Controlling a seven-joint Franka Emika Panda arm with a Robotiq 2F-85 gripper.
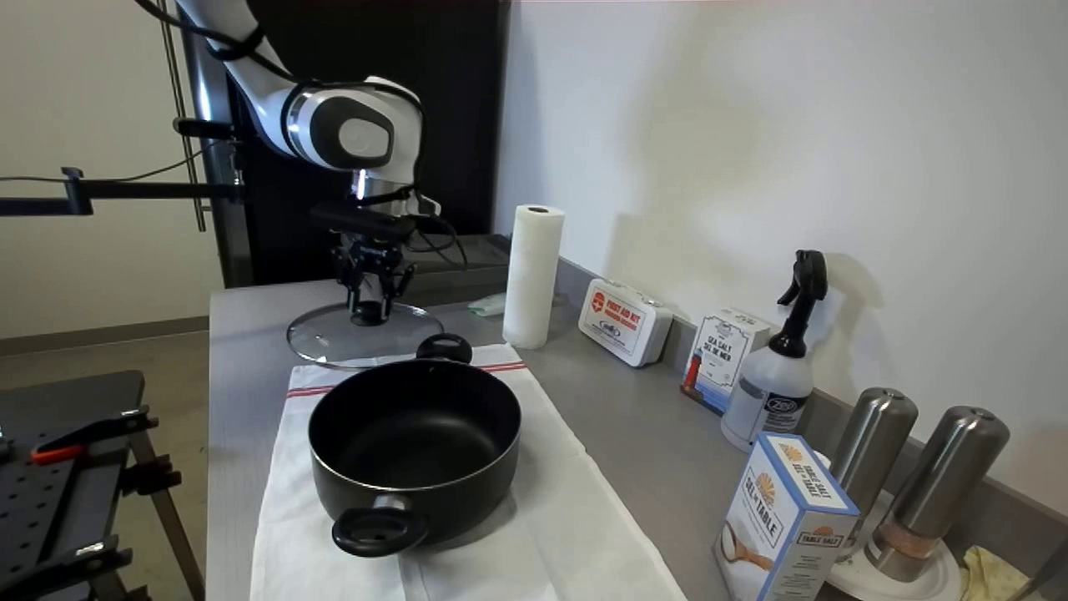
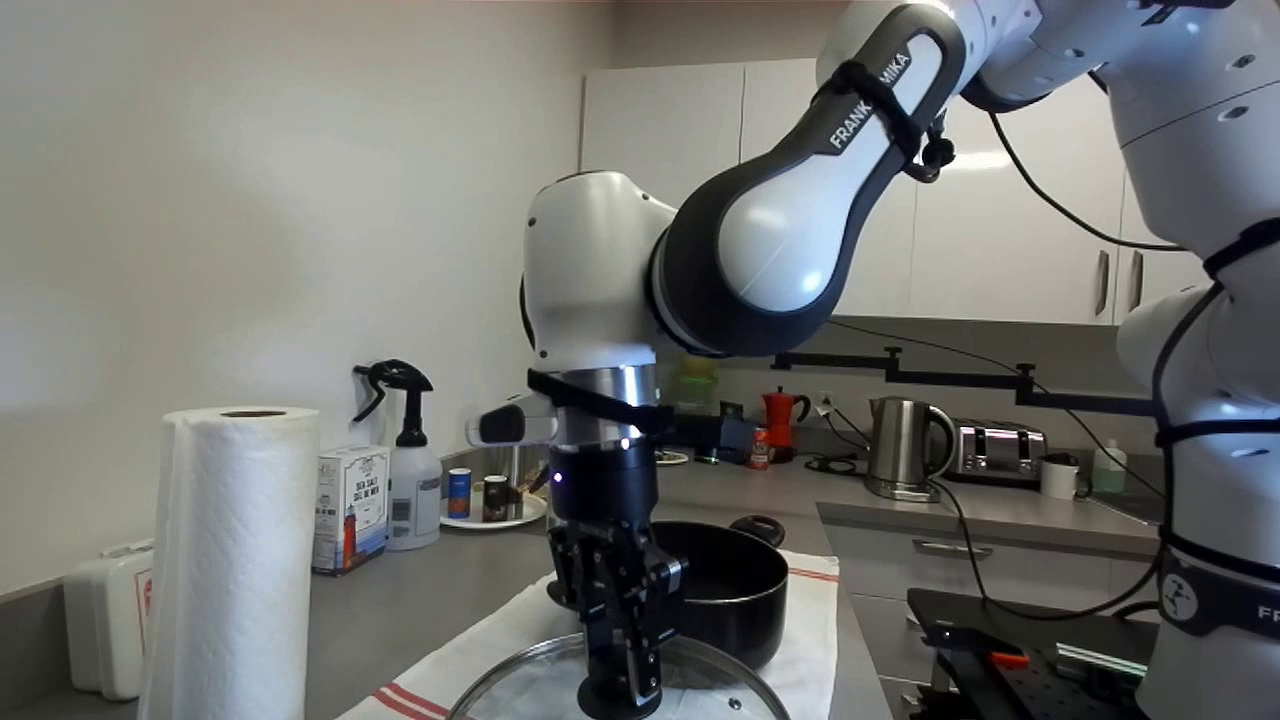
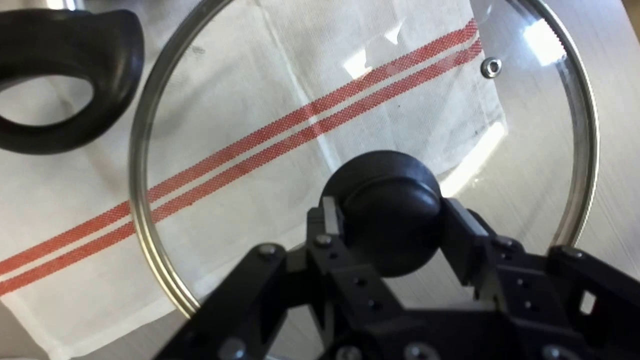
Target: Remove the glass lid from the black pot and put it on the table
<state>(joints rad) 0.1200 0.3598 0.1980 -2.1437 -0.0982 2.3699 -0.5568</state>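
1 black pot (image 2: 745,628), on 1 white cloth (image 2: 812,640), red-striped. In front of the pot: 1 glass lid (image 2: 708,692); 1 gripper (image 2: 622,682), pointing down, at the lid's black knob (image 2: 602,704). Left of the pot: 1 paper roll (image 2: 235,570), 1 spray bottle (image 2: 412,492). Beyond the pot: 1 steel kettle (image 2: 900,448), 1 toaster (image 2: 1000,452).

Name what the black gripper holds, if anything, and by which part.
The round, clear, metal-rimmed glass lid, held by its round black central knob.
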